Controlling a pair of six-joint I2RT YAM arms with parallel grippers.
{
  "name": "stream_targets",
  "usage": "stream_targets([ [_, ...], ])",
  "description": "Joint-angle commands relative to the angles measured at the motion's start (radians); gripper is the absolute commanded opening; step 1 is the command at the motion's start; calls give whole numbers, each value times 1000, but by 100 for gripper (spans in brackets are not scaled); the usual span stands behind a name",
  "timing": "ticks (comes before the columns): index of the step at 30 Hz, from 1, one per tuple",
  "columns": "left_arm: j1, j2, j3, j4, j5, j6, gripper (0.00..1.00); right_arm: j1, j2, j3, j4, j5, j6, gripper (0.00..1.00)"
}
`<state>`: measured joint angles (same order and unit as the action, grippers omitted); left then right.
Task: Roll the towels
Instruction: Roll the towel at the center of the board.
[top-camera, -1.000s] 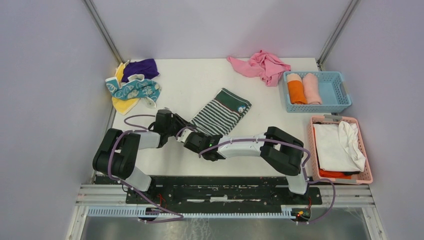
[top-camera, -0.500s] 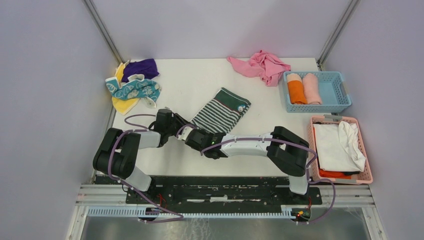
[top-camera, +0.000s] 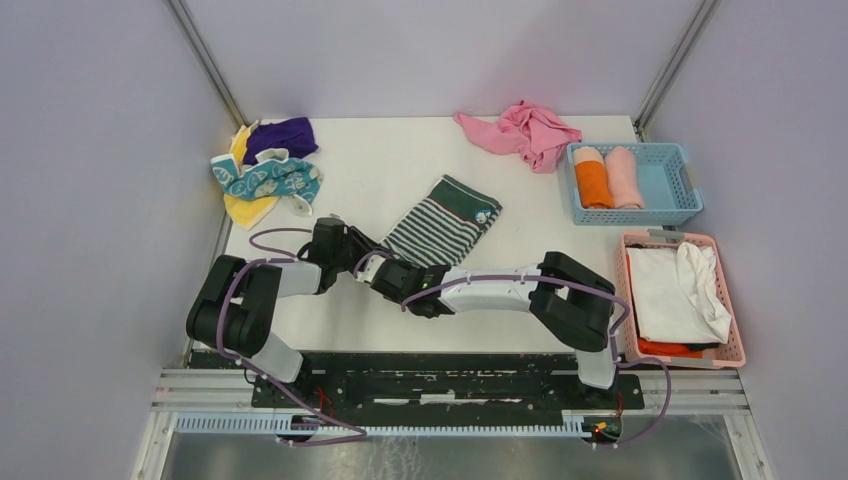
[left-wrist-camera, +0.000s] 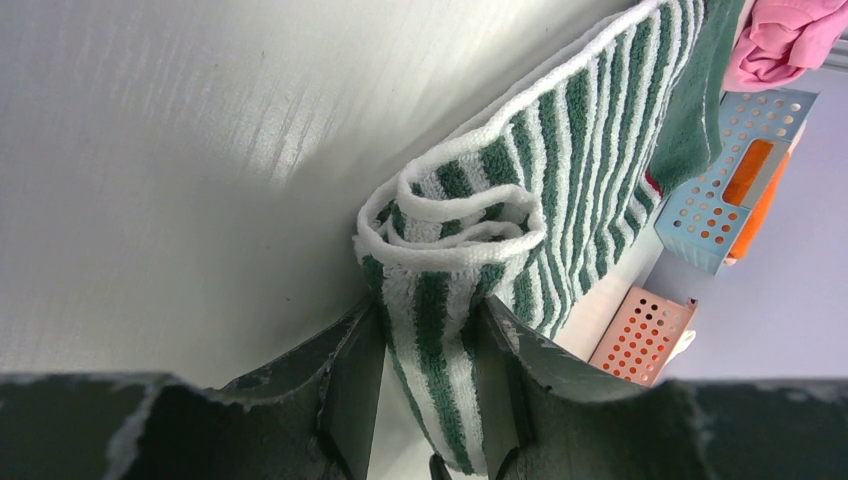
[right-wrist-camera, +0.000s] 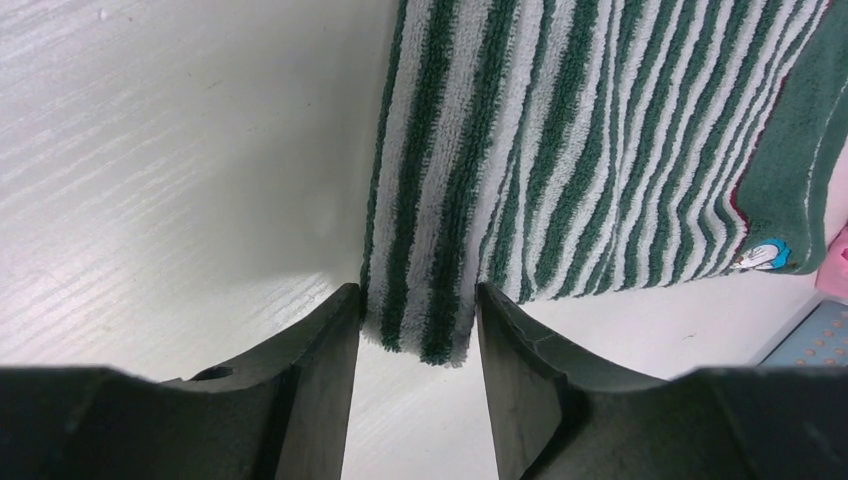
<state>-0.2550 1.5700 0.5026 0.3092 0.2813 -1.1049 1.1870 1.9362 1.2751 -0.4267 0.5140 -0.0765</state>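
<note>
Right fingers (right-wrist-camera: 300, 400) edged left; striped towel's (left-wrist-camera: 470, 215) near end loosely rolled.

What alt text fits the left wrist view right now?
The left gripper pinches the near end of a green-and-white striped towel, curled into a loose roll above the white table. A blue basket and a pink basket sit behind.

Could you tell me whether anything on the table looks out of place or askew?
Yes: the pink cloth lies crumpled at the far edge beside the blue basket, and the striped towel lies diagonally, its near end curled.
</note>
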Motion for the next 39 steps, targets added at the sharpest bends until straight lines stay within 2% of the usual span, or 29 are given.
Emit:
stream_targets([
  [1,-5,61,-42,-197,-111,97,47,8,-81,48,-26,8,-20,55],
  [7,-5,61,-38,-199,-109,100,47,33,-113,72,-40,-34,-37,54],
  [11,-4,56,-41,-203,-111,101,47,33,-77,82,-40,-56,-26,48],
  [20,-4,51,-42,-206,-114,103,47,24,27,86,-22,-41,-18,49],
  [24,-5,50,-41,-208,-113,105,47,-2,56,67,-3,-18,0,51],
  [34,-6,63,-33,-212,-110,116,47,-86,80,21,30,-114,6,53],
  [39,-5,75,-16,-228,-110,134,47,-129,116,13,46,-131,7,48],
])
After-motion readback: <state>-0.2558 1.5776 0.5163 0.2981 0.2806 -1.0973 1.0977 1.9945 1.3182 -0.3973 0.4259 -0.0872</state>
